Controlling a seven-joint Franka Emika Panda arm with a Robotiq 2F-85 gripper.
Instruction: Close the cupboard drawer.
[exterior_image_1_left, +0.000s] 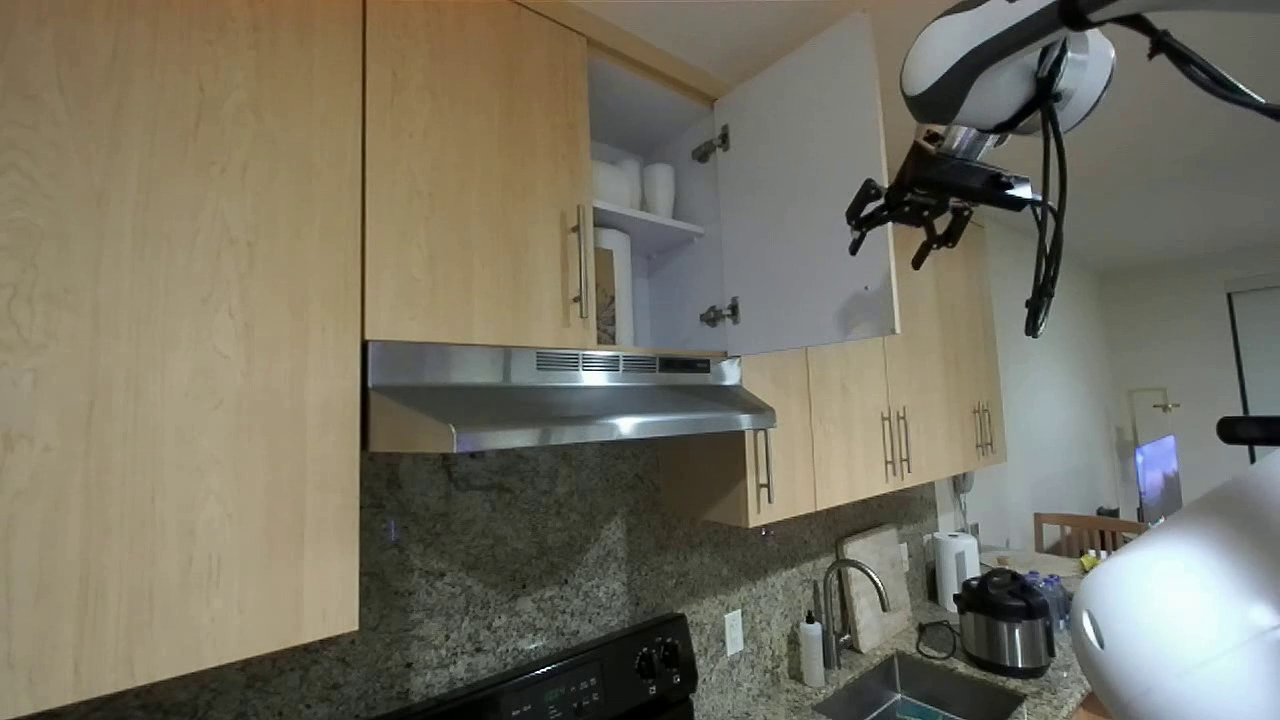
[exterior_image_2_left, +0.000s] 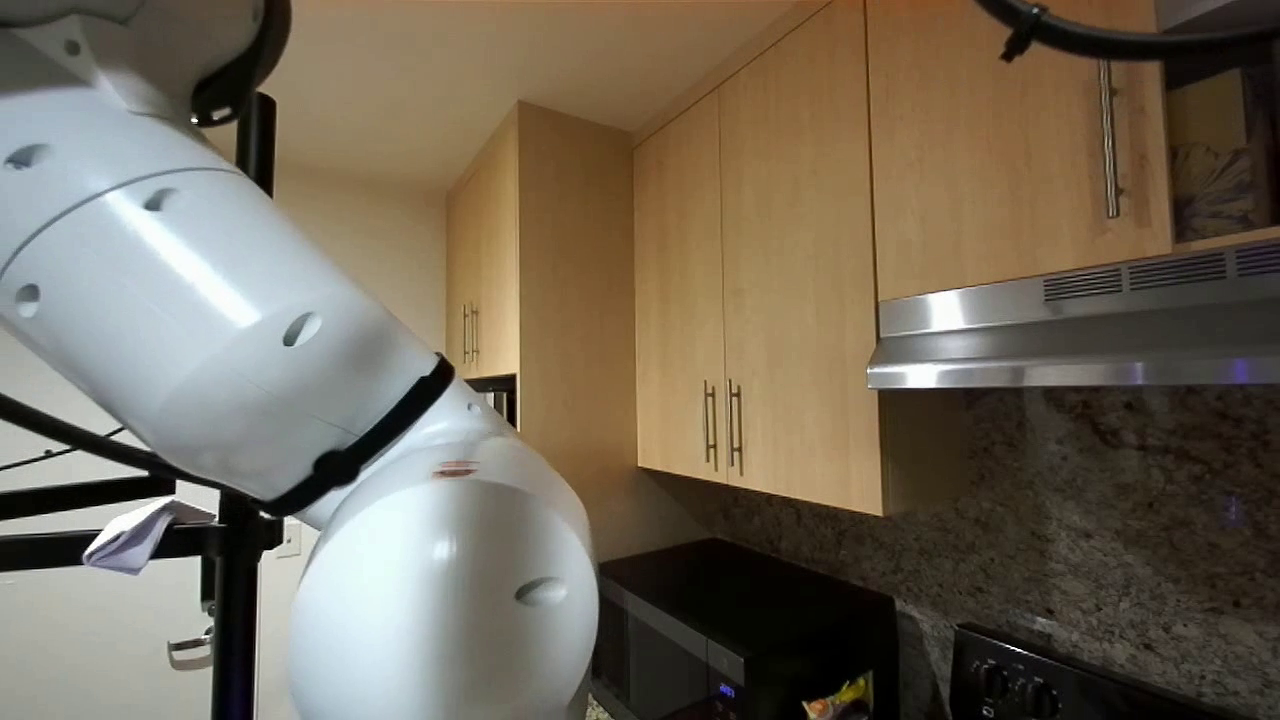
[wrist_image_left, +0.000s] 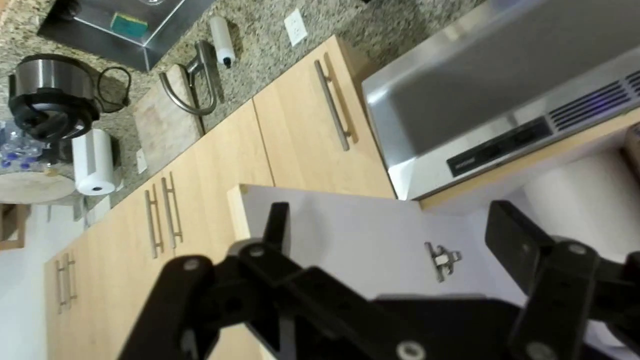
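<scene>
The cupboard drawer is a wall-cabinet door (exterior_image_1_left: 800, 200) that stands swung wide open, its white inner face showing. It also shows in the wrist view (wrist_image_left: 345, 235), with a metal hinge (wrist_image_left: 442, 260) on its inner side. Its silver bar handle is hidden on the outer face. White shelves (exterior_image_1_left: 650, 228) are exposed behind it. My gripper (exterior_image_1_left: 885, 256) is open and empty near the door's free edge, overlapping it in an exterior view; I cannot tell the gap in depth. In the wrist view the spread fingers (wrist_image_left: 390, 215) frame the door's inner face with nothing between them.
A steel range hood (exterior_image_1_left: 560, 395) sits below the open cabinet, and closed maple doors (exterior_image_1_left: 480, 180) flank it. White cups (exterior_image_1_left: 658, 188) and a paper roll (exterior_image_1_left: 618, 280) stand inside. Below are a stove (exterior_image_1_left: 590, 680), faucet (exterior_image_1_left: 850, 590) and pressure cooker (exterior_image_1_left: 1005, 625). A microwave (exterior_image_2_left: 740, 610) shows too.
</scene>
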